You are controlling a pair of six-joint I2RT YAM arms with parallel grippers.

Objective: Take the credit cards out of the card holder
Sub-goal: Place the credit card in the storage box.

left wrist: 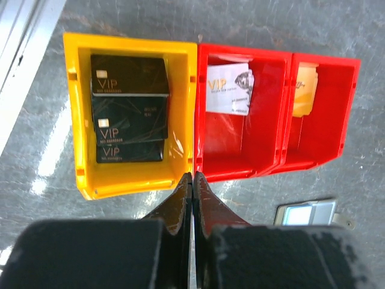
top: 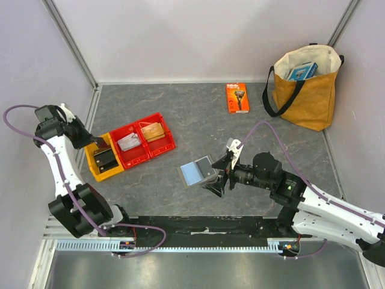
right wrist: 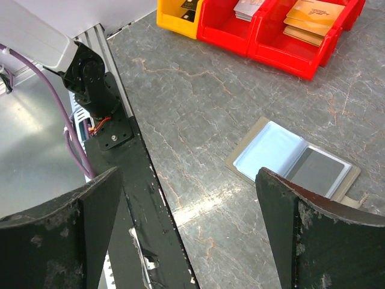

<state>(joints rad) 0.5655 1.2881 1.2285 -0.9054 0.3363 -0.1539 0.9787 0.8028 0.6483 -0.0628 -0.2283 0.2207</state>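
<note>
While both arm bases sit at the near edge of the surface (top: 198,120), the right gripper (top: 221,170) is the nearest working part: jaws spread wide, nothing btwn them, tips aimed at the card holder (top: 198,173) but well above it; not touching. Card holder lies flat & opened out approx mid-surface, light blue inside facing up on one half and a dark grey panel on the other (card or pocket, can't tell), w/ a short tab sticking out at one end. Further back & left, 3 bins stand touching in a row. The yellow bin (left wrist: 75,120) holds three overlapping blackish cards (left wrist: 129,108) marked "VIP". The left gripper (left wrist: 192,176) hangs above the seam btwn the yellow bin & the red bins (left wrist: 240,168), fingers pressed together, holding nothing. Middle red bin has a pale VIP card (left wrist: 230,88); the end red bin has tan-orange cards (top: 154,131). Farthest back: an orange razor pkg (top: 237,97) lying flat, and in the far right corner a tan tote bag (top: 304,96) w/ a blue box (top: 302,71) inside.
</note>
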